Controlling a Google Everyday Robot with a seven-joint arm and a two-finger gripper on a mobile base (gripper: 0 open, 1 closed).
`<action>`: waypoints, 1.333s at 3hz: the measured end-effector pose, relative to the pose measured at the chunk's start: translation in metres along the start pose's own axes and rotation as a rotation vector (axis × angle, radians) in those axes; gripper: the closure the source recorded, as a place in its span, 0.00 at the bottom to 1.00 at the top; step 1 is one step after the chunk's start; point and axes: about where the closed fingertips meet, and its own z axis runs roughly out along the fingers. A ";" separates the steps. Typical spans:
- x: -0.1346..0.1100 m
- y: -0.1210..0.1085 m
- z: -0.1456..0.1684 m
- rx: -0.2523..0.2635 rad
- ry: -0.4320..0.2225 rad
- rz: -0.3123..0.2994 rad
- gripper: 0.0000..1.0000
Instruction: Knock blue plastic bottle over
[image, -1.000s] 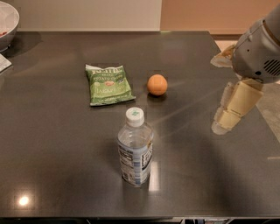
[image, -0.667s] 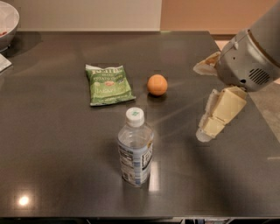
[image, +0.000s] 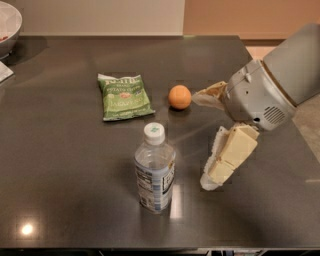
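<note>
Camera view: dark table (image: 65, 175); green chip bag (image: 123, 96) flat at rear centre-left; orange (image: 179, 96) just right of bag, apart from it; bowl (image: 7, 25) at far left corner, cut by frame. Gripper (image: 201, 139) over table right of bottle (image: 155, 172), near, not touching; fingers spread wide, nothing held; only bare tabletop between lower finger and bottle. Bottle upright near front edge, forward of bag and orange: clear plastic, white cap, pale blue-and-white label with black print
</note>
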 end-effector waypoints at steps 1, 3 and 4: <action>-0.015 0.020 0.017 -0.034 -0.062 -0.034 0.00; -0.039 0.033 0.047 -0.040 -0.163 -0.063 0.00; -0.045 0.035 0.055 -0.041 -0.196 -0.057 0.17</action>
